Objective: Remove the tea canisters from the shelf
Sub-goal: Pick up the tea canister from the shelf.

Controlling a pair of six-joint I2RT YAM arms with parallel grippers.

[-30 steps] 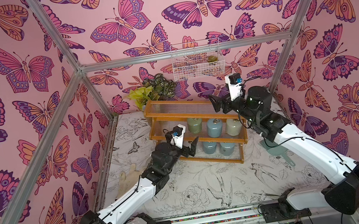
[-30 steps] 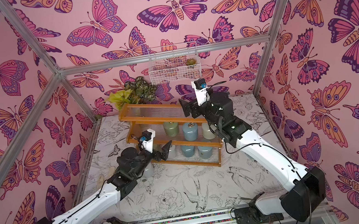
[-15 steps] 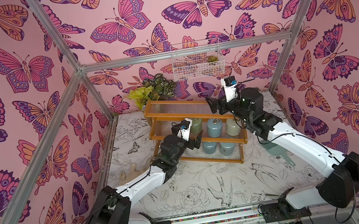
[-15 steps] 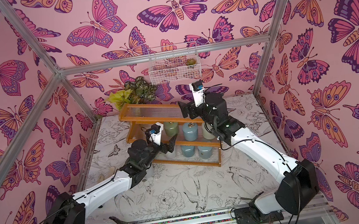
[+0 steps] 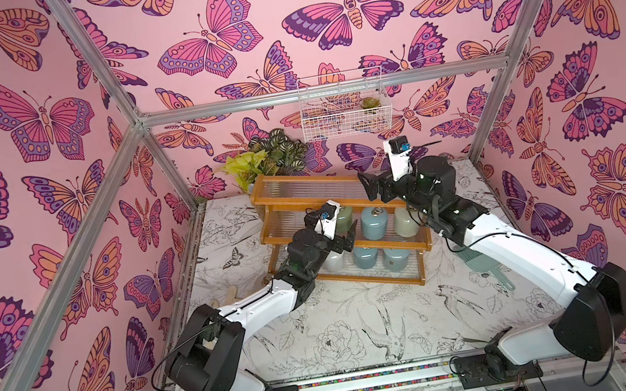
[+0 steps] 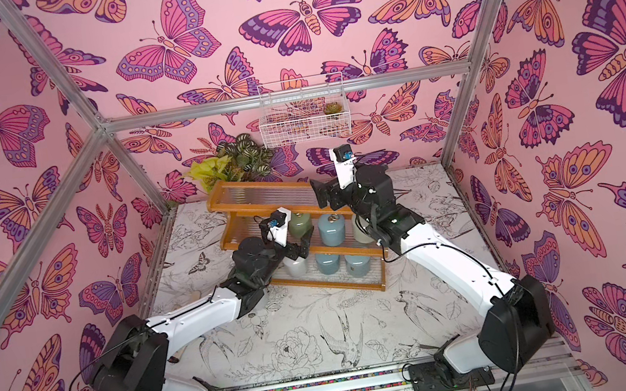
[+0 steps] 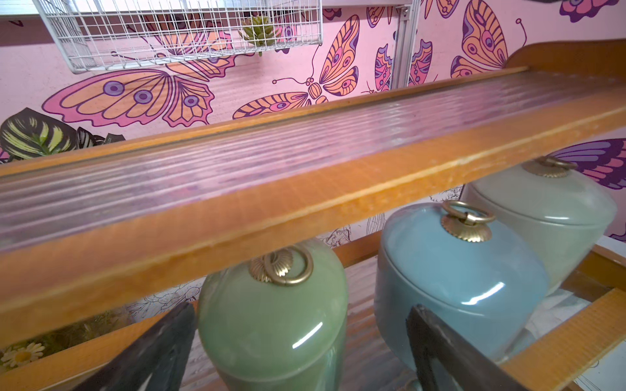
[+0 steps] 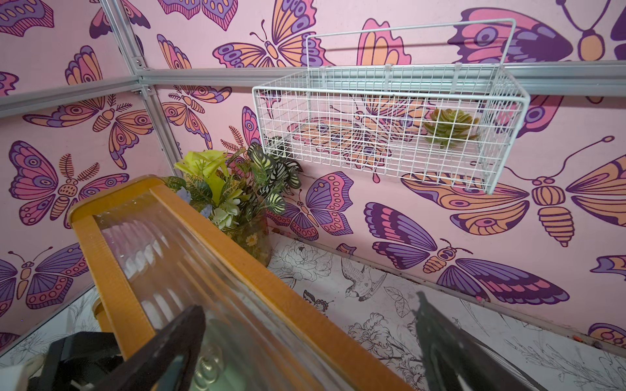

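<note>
Middle tier (image 7: pixel 562 335) — green canister (image 7: pixel 271 325) between spread fingers (image 7: pixel 155 345)

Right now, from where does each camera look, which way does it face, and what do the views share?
Top views: high above the front, looking down toward the back wall; both show the shelf, the left arm and right arm.
Left wrist: on the left arm, close to the shelf's middle tier, facing the green canister between the open left jaws.
Right wrist: over the shelf's top tier, facing the plant and wire basket; the open right jaws hold nothing.
Shared: every view shows the shelf and wire basket.
</note>
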